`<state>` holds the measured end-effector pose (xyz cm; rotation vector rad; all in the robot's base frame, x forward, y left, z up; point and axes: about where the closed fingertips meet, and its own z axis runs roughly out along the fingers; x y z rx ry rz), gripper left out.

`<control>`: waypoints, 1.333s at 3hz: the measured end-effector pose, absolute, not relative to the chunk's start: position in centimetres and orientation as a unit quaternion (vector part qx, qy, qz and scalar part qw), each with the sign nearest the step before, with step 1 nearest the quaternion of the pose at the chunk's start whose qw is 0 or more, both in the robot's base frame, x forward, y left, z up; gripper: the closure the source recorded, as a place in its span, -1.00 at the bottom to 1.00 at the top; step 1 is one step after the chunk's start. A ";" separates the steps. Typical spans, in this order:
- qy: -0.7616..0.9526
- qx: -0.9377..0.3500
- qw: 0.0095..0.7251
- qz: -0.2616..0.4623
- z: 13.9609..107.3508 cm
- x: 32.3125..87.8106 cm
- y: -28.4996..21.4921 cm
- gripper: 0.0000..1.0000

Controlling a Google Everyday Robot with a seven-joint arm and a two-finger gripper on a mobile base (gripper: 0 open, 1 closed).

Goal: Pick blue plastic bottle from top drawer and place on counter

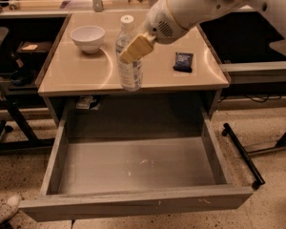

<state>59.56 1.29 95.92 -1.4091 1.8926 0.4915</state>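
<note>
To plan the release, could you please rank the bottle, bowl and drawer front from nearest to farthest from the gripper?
Gripper at the counter's front edge:
1. Bottle, in its grip.
2. Bowl, back left.
3. Drawer front, well below.

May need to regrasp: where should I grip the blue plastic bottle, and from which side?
Across the upper body, under the shoulder, where the gripper clamps the blue plastic bottle now. It is upright and round, near the front edge of the counter, so coming in level from the right rear is probably safest.
</note>
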 end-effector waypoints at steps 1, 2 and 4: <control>0.736 -0.546 0.352 0.190 97.3 62.8 0.9 1.00; 0.743 -0.549 0.335 0.187 97.8 66.3 0.7 1.00; 0.746 -0.552 0.318 0.196 97.1 72.0 0.9 1.00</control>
